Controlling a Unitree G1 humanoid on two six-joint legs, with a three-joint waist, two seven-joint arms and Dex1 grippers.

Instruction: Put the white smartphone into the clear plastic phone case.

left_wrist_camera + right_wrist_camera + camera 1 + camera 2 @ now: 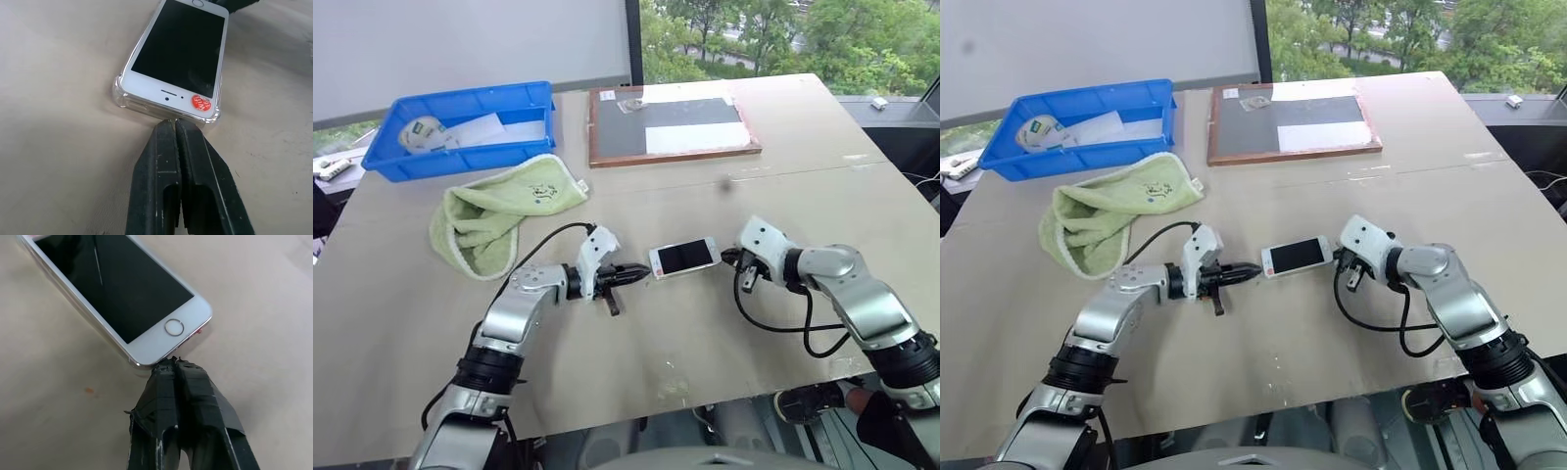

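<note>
A broad beige tabletop (724,323) takes up most of the head views. At the upper middle lies a large dark board in a brown wooden frame (672,124) with white sheets on it; at the upper left stands a blue rectangular plastic bin (460,127) holding papers and a roll, and just below it a crumpled pale green towel (499,215).

At the centre of the frame, lying flat on the table with its dark screen up, is the small white smartphone (684,258). In the left wrist view its speaker end sits inside the thin clear plastic phone case (119,92), whose transparent rim and rounded corners show around that end; a round orange sticker (200,102) sits on the white bezel there. At the home-button end, seen from the right wrist, I cannot tell whether the phone is fully seated.

The left gripper (631,273) reaches in from the left, its two black fingers pressed together with nothing between them, tips at the cased end of the phone. The right gripper (172,363) comes from the right, fingers likewise closed and empty, tips against the phone's home-button edge.
</note>
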